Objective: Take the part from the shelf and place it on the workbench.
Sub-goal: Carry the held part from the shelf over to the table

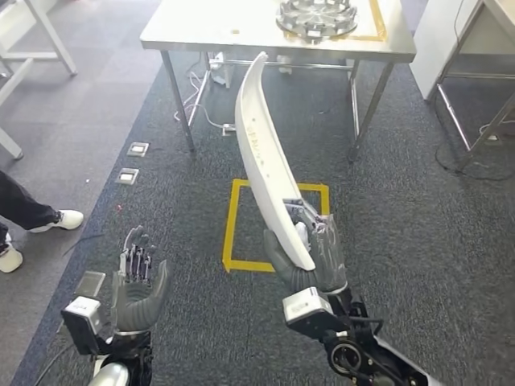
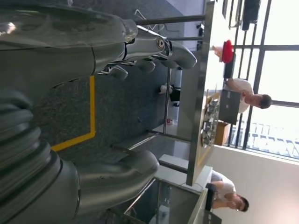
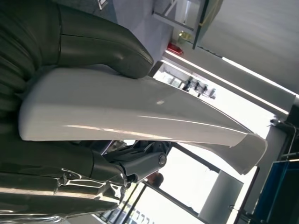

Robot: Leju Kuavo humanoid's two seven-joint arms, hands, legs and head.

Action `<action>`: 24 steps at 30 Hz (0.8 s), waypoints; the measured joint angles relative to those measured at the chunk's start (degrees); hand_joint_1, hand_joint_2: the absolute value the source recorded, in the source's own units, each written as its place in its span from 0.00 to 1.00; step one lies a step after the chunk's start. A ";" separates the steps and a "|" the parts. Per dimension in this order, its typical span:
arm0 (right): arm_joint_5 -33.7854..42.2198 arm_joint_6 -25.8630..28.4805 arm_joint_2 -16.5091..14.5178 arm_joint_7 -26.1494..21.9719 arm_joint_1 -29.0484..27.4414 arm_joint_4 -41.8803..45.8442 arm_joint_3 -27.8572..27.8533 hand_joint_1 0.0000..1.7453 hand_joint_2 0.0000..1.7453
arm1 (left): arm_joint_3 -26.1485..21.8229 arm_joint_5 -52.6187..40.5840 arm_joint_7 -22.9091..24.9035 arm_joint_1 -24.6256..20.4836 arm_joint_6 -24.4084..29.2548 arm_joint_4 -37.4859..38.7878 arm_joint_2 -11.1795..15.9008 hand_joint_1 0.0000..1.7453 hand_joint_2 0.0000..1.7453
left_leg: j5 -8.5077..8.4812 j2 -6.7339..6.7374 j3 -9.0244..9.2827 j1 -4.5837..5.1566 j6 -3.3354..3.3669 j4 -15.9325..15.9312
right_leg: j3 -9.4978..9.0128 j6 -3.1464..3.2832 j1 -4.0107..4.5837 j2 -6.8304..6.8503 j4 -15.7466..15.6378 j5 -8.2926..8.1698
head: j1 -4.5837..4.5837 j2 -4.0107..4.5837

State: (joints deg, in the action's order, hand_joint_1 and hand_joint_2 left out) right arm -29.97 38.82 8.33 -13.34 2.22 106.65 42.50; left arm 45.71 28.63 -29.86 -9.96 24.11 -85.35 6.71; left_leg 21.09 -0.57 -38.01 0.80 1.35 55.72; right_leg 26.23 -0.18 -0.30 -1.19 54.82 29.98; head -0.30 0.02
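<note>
A long curved white part stands tilted in the air, its upper tip near the front edge of the steel workbench. My right hand grips the part's lower end, thumb on one face and fingers on the other. In the right wrist view the white part runs across the picture with my thumb pressed on it. My left hand hangs low at the left, fingers apart, holding nothing. The left wrist view shows that hand's fingers spread over the carpet.
A grey wheel cover lies on the workbench inside yellow tape. A yellow tape square marks the carpet ahead of me. A person's shoes are at the left. Cables lie under the workbench; another table's legs stand at the right.
</note>
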 joint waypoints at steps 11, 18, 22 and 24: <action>-0.40 0.00 0.02 0.19 -0.23 -0.08 -0.03 1.00 1.00 | 0.02 -0.04 -0.31 0.08 -0.56 -0.01 -0.27 0.00 1.00 | 4.91 -0.15 8.60 -0.53 1.51 -2.04 | 11.27 -1.94 -0.11 0.66 13.64 5.95 | -2.25 0.00; -0.84 0.00 0.13 0.50 -0.78 -0.01 -0.08 1.00 1.00 | 0.04 -0.36 -0.25 -0.16 -0.84 0.25 -0.63 0.00 1.00 | 8.42 -0.33 11.91 -0.20 -0.09 -1.04 | 9.12 0.12 0.19 0.76 0.40 -8.16 | -2.62 0.00; -0.83 0.00 0.13 0.49 -0.77 0.11 -0.07 1.00 1.00 | 0.04 -0.48 -0.27 -0.38 -0.82 0.27 -0.61 0.00 1.00 | 10.54 0.07 4.21 -0.51 -1.32 11.77 | 6.47 0.76 -0.22 0.68 -0.40 -6.66 | -1.58 0.00; -0.83 0.00 0.13 0.60 -0.83 0.10 -0.06 1.00 1.00 | 0.04 -0.48 -0.26 -0.15 -0.81 0.32 -0.57 0.00 1.00 | 13.52 0.14 -0.44 -0.64 -1.60 16.15 | 5.15 0.80 -0.22 0.57 -0.47 -5.48 | -1.02 0.00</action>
State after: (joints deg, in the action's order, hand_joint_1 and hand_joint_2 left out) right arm -30.80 38.82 8.46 -12.74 1.40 106.75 42.44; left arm 45.75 28.15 -30.12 -10.10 23.30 -85.03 6.13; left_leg 34.61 -0.44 -38.45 0.16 -0.25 71.87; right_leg 31.37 0.62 -0.52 -0.61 54.35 24.50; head -1.32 0.02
